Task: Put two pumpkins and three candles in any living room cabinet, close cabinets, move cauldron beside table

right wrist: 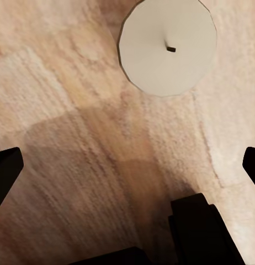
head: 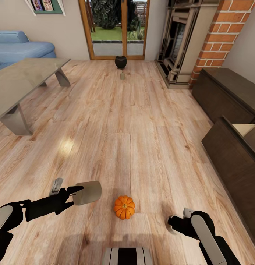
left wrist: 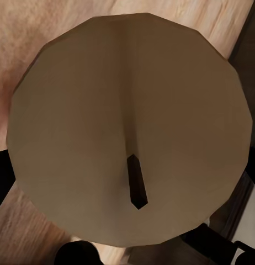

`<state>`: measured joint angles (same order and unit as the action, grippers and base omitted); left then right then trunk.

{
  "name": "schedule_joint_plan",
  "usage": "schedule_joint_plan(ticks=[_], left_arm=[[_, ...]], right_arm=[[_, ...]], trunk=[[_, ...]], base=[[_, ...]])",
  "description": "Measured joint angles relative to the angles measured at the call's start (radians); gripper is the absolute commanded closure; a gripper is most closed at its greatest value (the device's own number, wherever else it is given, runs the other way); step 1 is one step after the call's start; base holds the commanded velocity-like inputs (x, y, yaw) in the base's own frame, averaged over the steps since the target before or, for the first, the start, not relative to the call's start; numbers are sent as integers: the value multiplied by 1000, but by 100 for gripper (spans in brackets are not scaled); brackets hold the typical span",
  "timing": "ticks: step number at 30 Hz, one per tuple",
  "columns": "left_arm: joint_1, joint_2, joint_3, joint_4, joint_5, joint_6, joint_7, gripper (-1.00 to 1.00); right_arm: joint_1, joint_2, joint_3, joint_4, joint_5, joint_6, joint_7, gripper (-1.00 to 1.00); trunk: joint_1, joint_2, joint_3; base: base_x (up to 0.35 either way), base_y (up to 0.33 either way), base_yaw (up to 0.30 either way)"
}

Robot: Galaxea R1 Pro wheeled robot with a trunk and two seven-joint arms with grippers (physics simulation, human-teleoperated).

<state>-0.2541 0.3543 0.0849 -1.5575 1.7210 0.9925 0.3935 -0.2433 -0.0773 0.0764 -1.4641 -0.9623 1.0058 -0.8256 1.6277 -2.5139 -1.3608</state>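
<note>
Mostly a wide wooden floor (head: 142, 147) in a living room, seen from the robot's head. At the left stands the low table (head: 20, 79) with a glossy grey-beige top, a blue sofa (head: 20, 46) behind it. Along the right wall runs the dark-brown cabinet (head: 223, 92), and its nearer section shows a pale beige lining at the top, so one drawer appears to be open. Far ahead, in front of glass doors, the black cauldron (head: 120, 62) sits on the floor with a small pale candle (head: 122, 76) just in front of it.

Near the robot, an orange pumpkin (head: 124, 207) rests on the floor between the two arms. It looks rigid and light, with a ribbed, rounded skin that could slip, so gripping across its widest part seems safer than pinching the stem.

The left gripper (head: 74, 193) is closed on a second off-white candle (head: 87, 192), held sideways above the floor; the left wrist view looks straight at its round end and dark wick. The cylinder seems stiff and smooth, best held across its sides, as it is now.

The right gripper (right wrist: 127, 165) has its fingers spread wide and holds nothing. It hovers over the floor, with a third candle (right wrist: 167, 47) standing upright just ahead of it.
</note>
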Motion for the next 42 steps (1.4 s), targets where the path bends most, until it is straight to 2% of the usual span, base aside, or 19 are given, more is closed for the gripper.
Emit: schedule_joint_plan(ticks=[10,13,14,17,24,42], left_arm=[[0,0,0,0,1,1,-10,100],[16,1,1,-1,11,-1,-84,100],[27,3,3,-2,3,0,-114,100],[38,7,4,-1,-1,0,-141,100],[43,17,4,0,-2,0,-150,100],[43,18,5,0,-2,0,-152,100]], right_arm=[[0,0,1,0,0,-12,5,-100],[0,0,2,0,0,-12,7,-100],[0,0,2,0,0,-12,7,-100],[0,-1,2,0,1,-12,8,-100],[0,-1,2,17,2,-14,9,-100],[0,-6,3,18,2,-62,9,-100]], trunk=[[4,-2,-31],[4,-2,-35],[4,-2,-35],[4,-2,-35],[4,-2,-35],[4,-2,-35]], base=[[0,0,0],[0,0,0],[0,0,0],[0,0,0],[23,0,0],[61,-40,0]])
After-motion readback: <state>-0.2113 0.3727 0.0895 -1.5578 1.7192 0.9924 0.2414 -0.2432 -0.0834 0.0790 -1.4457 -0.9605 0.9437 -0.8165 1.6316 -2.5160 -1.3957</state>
